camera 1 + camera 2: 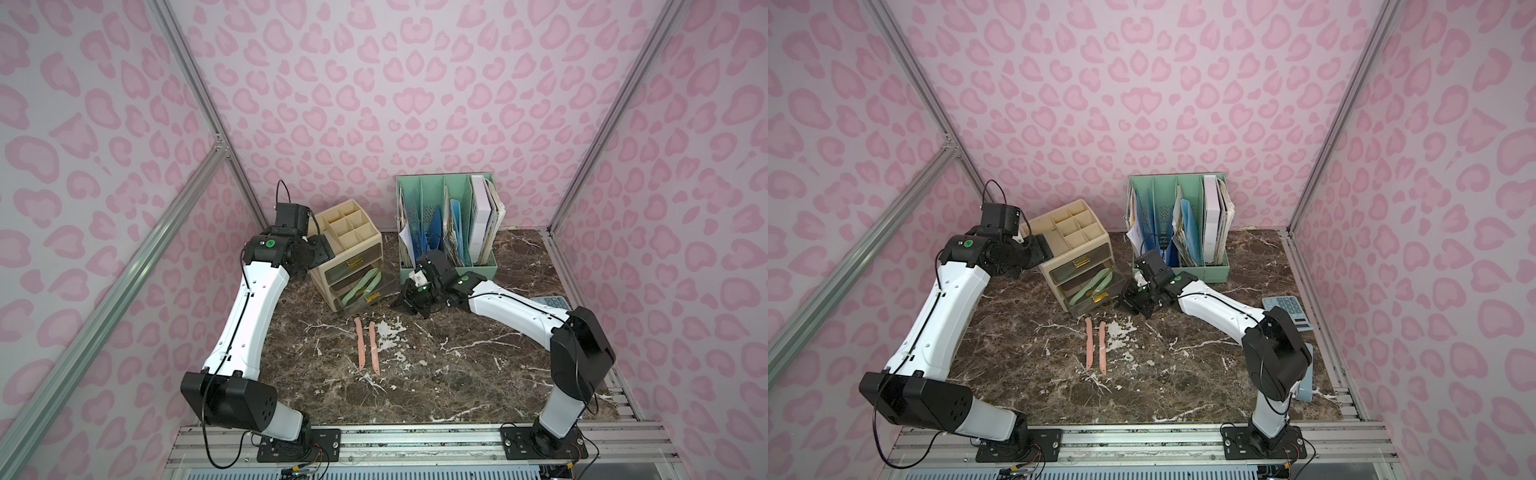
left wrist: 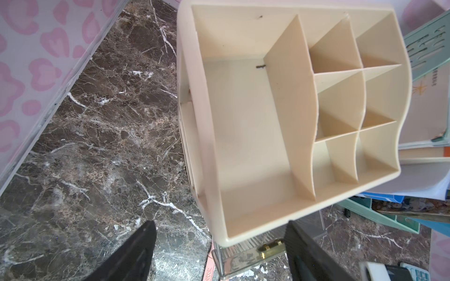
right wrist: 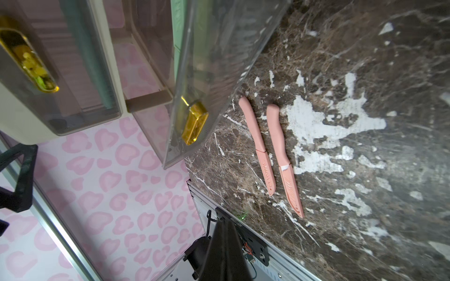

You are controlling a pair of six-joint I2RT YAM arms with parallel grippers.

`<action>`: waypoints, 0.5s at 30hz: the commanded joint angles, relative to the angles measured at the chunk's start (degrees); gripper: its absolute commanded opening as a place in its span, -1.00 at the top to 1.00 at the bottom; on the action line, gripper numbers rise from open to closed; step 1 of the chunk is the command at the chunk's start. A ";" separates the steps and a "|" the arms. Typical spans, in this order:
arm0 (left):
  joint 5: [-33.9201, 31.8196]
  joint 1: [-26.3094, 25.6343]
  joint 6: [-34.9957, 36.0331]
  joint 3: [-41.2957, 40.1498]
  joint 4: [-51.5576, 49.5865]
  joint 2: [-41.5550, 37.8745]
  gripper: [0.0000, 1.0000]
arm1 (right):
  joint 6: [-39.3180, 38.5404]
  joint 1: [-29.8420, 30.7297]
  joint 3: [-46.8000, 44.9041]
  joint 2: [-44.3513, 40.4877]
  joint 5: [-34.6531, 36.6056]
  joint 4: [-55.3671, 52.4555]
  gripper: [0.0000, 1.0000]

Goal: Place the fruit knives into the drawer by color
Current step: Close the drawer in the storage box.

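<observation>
Done: two green knives (image 1: pixel 368 280) lie in the open bottom drawer (image 3: pixel 219 60) of the organizer (image 1: pixel 353 232), near the back-left corner of the table (image 1: pixel 457 374).
Left: two pink knives (image 1: pixel 358 345), side by side mid-table, in front of that drawer.
Blue knives: none I can make out.
My left claw (image 2: pixel 220 226): spread wide at the organizer's corner, gripping nothing.
My right claw (image 3: pixel 221 233): closed, empty, beside the drawer.

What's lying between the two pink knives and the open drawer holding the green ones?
Nothing: both top views show only a strip of bare marble tabletop between the pink knives and the open drawer.
</observation>
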 commanded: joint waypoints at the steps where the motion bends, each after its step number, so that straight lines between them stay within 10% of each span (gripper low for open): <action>1: 0.00 0.25 -0.35 0.41 -1.47 0.75 -0.67 | -2.86 -0.02 0.23 1.30 -0.81 1.94 1.00; 15: 0.28 0.35 0.62 0.42 -2.35 1.97 -0.69 | -4.60 0.11 6.76 10.34 -2.49 3.71 1.00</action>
